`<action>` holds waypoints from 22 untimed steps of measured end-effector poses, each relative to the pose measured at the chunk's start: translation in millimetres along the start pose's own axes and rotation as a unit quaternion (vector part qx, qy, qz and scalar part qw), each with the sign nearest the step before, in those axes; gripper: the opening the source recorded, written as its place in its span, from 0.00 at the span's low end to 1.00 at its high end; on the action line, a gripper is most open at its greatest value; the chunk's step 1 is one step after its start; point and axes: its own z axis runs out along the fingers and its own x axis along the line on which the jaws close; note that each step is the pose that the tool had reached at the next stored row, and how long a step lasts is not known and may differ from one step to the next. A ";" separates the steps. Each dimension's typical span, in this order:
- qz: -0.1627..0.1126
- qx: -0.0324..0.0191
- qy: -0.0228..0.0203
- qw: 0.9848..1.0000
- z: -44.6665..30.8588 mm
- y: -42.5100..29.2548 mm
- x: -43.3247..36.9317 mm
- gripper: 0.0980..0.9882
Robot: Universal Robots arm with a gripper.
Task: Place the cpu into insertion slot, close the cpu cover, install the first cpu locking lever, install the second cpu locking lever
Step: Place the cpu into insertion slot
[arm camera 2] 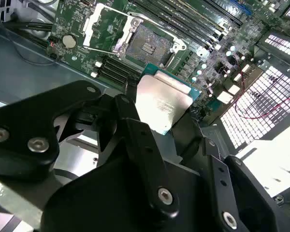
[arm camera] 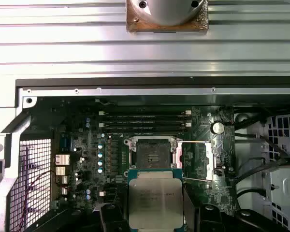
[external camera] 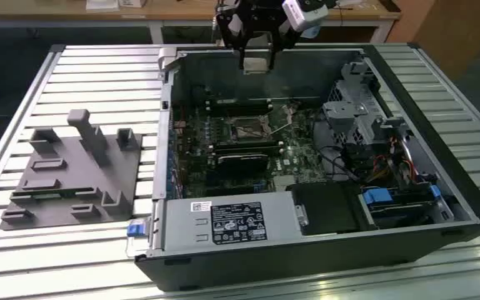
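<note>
Slatted table (external camera: 73, 69), case (external camera: 307, 250), seemingly empty insertion slot (arm camera: 151, 155); cpu (arm camera: 155, 203) in gripper (external camera: 255, 61).

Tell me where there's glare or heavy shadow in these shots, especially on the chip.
Second wrist view: glare washes the cpu nearly white, and the perforated case wall is blown out. First wrist view: the cpu is evenly lit, the ribbed table bright. Exterior view: the insertion slot sits in dim shadow.
</note>
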 end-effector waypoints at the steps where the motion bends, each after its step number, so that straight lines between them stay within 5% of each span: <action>1: 0.000 0.000 0.000 1.000 0.0 0.0 0.0 0.50; 13: 0.000 0.000 0.000 1.000 0.3 0.0 0.0 0.50; 22: 0.000 0.000 -0.001 1.000 15.0 -1.3 -0.3 0.50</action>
